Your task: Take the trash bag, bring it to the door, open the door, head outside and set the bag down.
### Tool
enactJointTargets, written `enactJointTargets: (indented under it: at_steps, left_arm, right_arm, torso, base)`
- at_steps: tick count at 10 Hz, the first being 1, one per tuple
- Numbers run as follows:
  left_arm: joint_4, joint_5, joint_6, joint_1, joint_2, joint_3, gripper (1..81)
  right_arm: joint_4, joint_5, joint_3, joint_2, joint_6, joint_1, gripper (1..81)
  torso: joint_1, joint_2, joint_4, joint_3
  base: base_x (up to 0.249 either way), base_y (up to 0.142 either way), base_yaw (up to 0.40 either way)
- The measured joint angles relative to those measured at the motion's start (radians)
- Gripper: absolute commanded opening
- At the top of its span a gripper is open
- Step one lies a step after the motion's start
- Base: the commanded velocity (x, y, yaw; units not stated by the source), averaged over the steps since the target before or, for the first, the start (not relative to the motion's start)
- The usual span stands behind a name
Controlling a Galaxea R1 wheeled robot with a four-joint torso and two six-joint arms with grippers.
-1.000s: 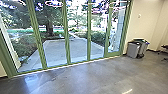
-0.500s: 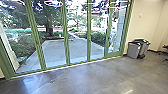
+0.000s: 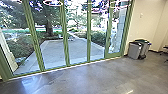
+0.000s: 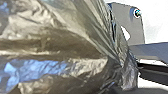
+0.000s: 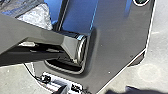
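Ahead in the head view, a glass wall has green frames; its right-hand panel, with a wider bottom rail, looks like the door (image 3: 114, 54) and stands closed. The dark, shiny trash bag (image 4: 62, 45) is large and crumpled in the left wrist view, its folds drawn together where my left gripper (image 4: 120, 67) is shut on it. Part of the trash bag (image 5: 36, 16), pale and wrinkled, also appears in the right wrist view beyond the jointed bar. The state of my right gripper cannot be made out.
Grey bins (image 3: 134, 51) stand against the pale wall (image 3: 145, 25), right of the glass. Dark furniture (image 3: 165, 47) is at the far right. Polished floor (image 3: 87, 77) runs up to the frames. Outside lie a paved path (image 3: 77, 48), shrubs and a tree.
The head view has shifted slightly, with the left frame posts further left and the bins a little further right, as the robot moves slightly nearer the glass.
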Motion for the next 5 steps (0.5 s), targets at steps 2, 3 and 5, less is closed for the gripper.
enactJointTargets:
  at_steps: [2,3,5]
  left_arm:
    - [0.000,0.000,0.000,0.000,0.000,0.000,1.0]
    - [0.000,0.000,0.000,0.000,0.000,0.000,1.0]
    - [0.000,0.000,0.000,0.002,-0.003,0.000,1.0]
  right_arm:
    - [0.000,0.000,0.000,0.000,0.000,0.001,81.1]
    - [0.000,0.000,0.000,0.000,0.000,0.001,81.1]
    - [0.000,0.000,0.000,0.007,0.000,0.002,81.1]
  torso:
    - [0.000,0.000,0.000,0.000]
    - [0.000,0.000,0.000,0.000]
    - [0.000,0.000,0.000,0.000]
  base:
    - [0.133,0.000,0.000]
    - [0.133,-0.063,0.000]
    - [0.134,-0.070,0.000]
